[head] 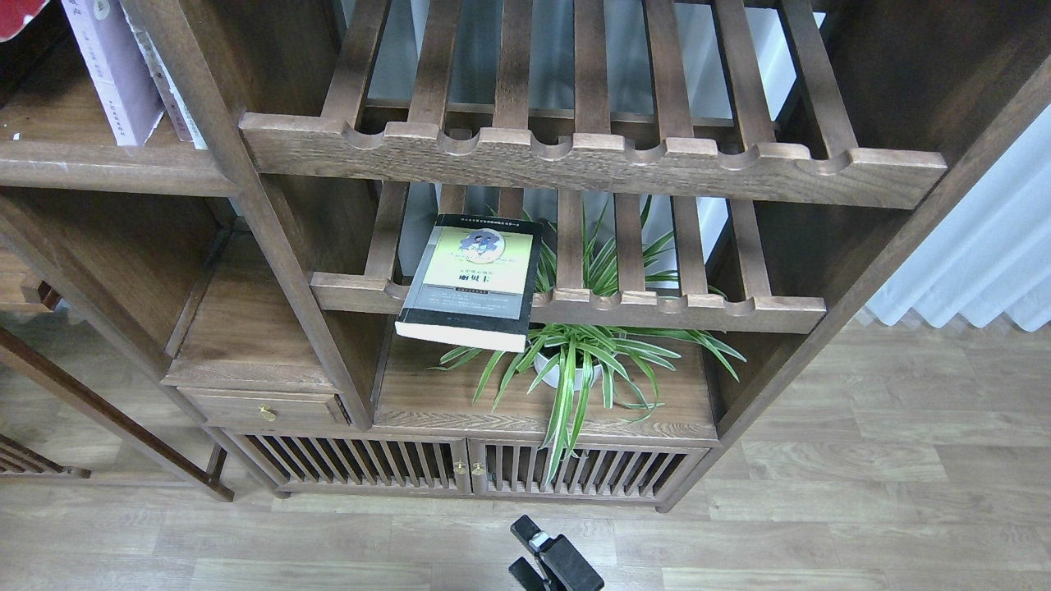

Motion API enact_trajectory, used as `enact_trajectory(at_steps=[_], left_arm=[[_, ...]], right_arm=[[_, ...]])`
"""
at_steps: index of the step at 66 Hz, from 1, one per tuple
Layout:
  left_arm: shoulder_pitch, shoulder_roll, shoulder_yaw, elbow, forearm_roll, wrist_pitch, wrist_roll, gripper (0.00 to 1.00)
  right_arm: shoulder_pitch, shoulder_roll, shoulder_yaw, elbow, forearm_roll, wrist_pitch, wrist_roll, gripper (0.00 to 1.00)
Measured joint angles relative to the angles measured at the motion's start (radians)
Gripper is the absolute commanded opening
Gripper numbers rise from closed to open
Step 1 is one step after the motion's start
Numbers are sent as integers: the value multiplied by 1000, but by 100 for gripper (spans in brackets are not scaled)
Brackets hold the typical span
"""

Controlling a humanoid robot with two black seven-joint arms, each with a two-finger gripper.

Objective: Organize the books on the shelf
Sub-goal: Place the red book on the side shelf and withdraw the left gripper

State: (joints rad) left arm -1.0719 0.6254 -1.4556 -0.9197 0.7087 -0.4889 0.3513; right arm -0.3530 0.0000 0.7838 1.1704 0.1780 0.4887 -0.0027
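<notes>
One book off its shelf, two already standing

One book (pixel 472 279), the black-grey one with the yellow-green panel, lies flat on the lower slatted rack (pixel 575 308), at its left end, with its near edge overhanging the scalloped front rail. Its cover faces up and its long axis runs front to back, tilted slightly so the top of the cover points away and a little to the right; the page block faces me. A potted plant (pixel 575 361) spreads its leaves just below and to the right of it.

Only one of my hands (pixel 554 562) shows, low at the bottom edge over the floor, dark and seen end-on; it is released, but I cannot tell which arm it belongs to. It grasps nothing I can see. The other is out of view.

From that hand the book lies straight ahead and up, slightly to the left, well apart. The plank shelf (pixel 98 164) is further up and left, where a pale lavender-white book (pixel 115 70) stands with another beside it. I judge the lying book must go there next, lifted by its overhanging near edge.
</notes>
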Motion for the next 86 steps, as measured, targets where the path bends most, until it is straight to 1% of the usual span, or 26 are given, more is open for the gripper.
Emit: enact_trajectory(at_steps=[1,3,6,8,9,10,16,23,24,27,57,58,63,72,78,86], left_arm=[[-5,-3,5,5,0,0,0,8],[-12,-7,11,13,0,0,0,14],[-20,-13,22,22,0,0,0,19],[-23,-16,27,25,0,0,0,20],[-25,-18,37,28,-2,0,0,25],[-25,-18,41,29,-3,0,0,26],[-26,-19,59,30,-10,1,-1,28],[-26,-19,83,30,-26,1,-3,36],[-25,-18,86,30,-31,1,-3,40],[-22,-16,92,30,-39,0,-4,43],[3,37,97,-3,-127,1,-12,44],[22,50,94,-23,-157,1,-12,44],[47,64,92,-46,-188,1,-9,43],[143,121,76,-112,-259,0,-7,41],[219,142,26,-154,-301,0,-7,41],[336,149,-50,-228,-343,0,-5,44]], right_arm=[[0,0,0,0,0,0,0,100],[0,0,0,0,0,0,0,100],[0,0,0,0,0,0,0,100],[0,0,0,0,0,0,0,100],[0,0,0,0,0,0,0,100],[0,0,0,0,0,0,0,100],[0,0,0,0,0,0,0,100],[0,0,-1,0,0,0,0,100],[1,0,-1,0,0,0,0,100],[1,0,-1,0,0,0,0,100],[9,0,2,0,1,0,1,100],[10,0,5,0,1,0,1,100],[11,0,7,0,1,0,2,100],[13,0,10,0,1,0,4,100],[14,0,10,0,2,0,5,100],[16,0,10,-2,4,0,8,100]])
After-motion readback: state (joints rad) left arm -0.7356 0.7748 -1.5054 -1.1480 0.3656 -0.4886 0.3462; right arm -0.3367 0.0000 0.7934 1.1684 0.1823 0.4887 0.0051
